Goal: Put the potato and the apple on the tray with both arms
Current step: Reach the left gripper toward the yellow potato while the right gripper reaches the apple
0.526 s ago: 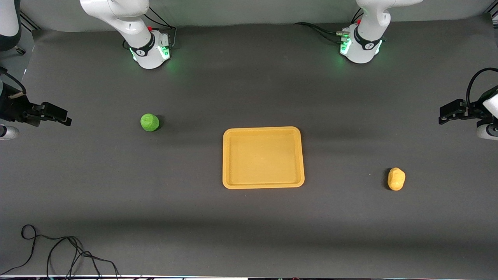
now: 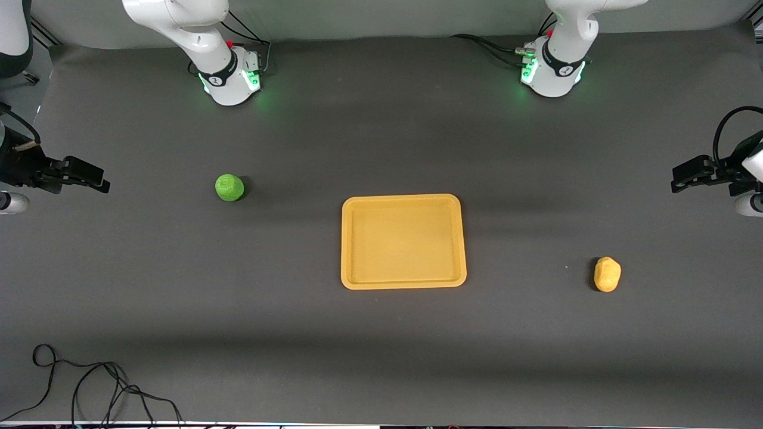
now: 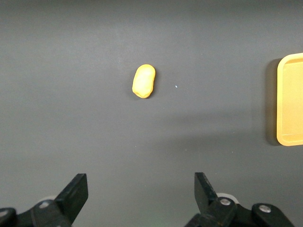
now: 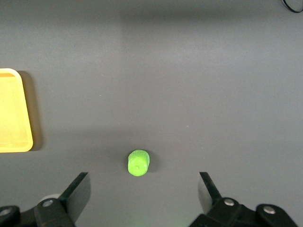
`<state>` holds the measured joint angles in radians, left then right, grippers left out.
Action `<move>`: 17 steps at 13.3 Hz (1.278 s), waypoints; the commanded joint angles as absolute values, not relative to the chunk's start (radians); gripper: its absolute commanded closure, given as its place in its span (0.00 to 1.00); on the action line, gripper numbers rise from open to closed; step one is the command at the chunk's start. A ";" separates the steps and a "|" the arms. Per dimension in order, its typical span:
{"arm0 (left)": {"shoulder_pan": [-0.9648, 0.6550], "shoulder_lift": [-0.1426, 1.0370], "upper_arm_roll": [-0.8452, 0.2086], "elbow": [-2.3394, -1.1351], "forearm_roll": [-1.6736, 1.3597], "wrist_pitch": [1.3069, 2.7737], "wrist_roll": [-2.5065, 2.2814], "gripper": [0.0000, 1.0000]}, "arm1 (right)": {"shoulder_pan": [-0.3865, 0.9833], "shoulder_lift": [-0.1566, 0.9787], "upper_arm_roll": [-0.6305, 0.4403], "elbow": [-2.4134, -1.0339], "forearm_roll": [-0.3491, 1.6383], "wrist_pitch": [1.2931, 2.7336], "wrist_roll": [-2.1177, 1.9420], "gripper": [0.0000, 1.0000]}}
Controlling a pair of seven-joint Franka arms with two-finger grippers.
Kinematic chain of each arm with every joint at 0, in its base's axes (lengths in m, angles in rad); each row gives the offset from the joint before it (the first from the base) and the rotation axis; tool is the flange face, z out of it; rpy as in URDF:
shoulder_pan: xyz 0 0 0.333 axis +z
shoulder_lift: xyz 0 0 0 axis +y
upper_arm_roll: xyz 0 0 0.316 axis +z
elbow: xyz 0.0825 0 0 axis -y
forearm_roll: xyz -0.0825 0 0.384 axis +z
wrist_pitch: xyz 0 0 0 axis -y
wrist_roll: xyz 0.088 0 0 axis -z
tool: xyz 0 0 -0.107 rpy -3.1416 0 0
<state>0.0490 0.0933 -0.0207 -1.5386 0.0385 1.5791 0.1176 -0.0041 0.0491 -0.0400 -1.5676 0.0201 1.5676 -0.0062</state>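
The green apple (image 2: 229,187) lies on the dark table toward the right arm's end. The yellow-orange potato (image 2: 607,274) lies toward the left arm's end, nearer the front camera. The yellow-orange tray (image 2: 403,199) sits between them, with nothing on it. My right gripper (image 2: 98,179) hangs open and empty above the table's end. Its wrist view shows the apple (image 4: 138,162) below the open gripper (image 4: 144,185) and a tray edge (image 4: 29,113). My left gripper (image 2: 679,177) is open and empty above the other end. Its wrist view shows the potato (image 3: 143,81) well ahead of the gripper (image 3: 140,184) and the tray's rim (image 3: 279,104).
The two arm bases (image 2: 229,77) (image 2: 551,71) stand at the table edge farthest from the front camera. A loose black cable (image 2: 89,384) lies at the corner nearest the front camera, at the right arm's end.
Both grippers are still above their ends of the table. The apple, potato and tray have not moved.
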 commanded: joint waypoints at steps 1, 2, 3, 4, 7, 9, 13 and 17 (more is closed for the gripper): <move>0.046 0.083 -0.020 -1.587 0.038 1.627 0.097 0.00 | -0.002 0.069 -0.038 -1.534 0.025 1.552 -0.012 0.00; 0.052 0.087 -0.020 -1.642 0.035 1.714 0.098 0.00 | 0.002 0.069 -0.038 -1.534 0.023 1.552 -0.014 0.00; 0.052 0.127 -0.020 -1.687 0.013 1.805 0.101 0.00 | 0.003 0.069 -0.037 -1.535 0.023 1.554 -0.015 0.00; 0.054 0.191 -0.020 -1.689 0.008 1.850 0.112 0.00 | 0.012 0.069 -0.037 -1.540 0.023 1.554 -0.015 0.00; 0.057 0.329 -0.017 -1.694 0.018 1.989 0.115 0.00 | 0.046 0.045 -0.038 -1.583 0.023 1.557 -0.014 0.00; 0.058 0.417 -0.017 -1.694 0.020 2.084 0.127 0.00 | 0.072 -0.009 -0.038 -1.659 0.025 1.566 -0.006 0.00; 0.101 0.575 -0.014 -1.689 0.018 2.215 0.253 0.00 | 0.138 -0.288 -0.038 -2.047 0.025 1.715 0.058 0.00; 0.112 0.675 -0.021 -1.689 -0.033 2.244 0.262 0.02 | 0.153 -0.466 -0.040 -2.276 0.023 1.766 0.058 0.00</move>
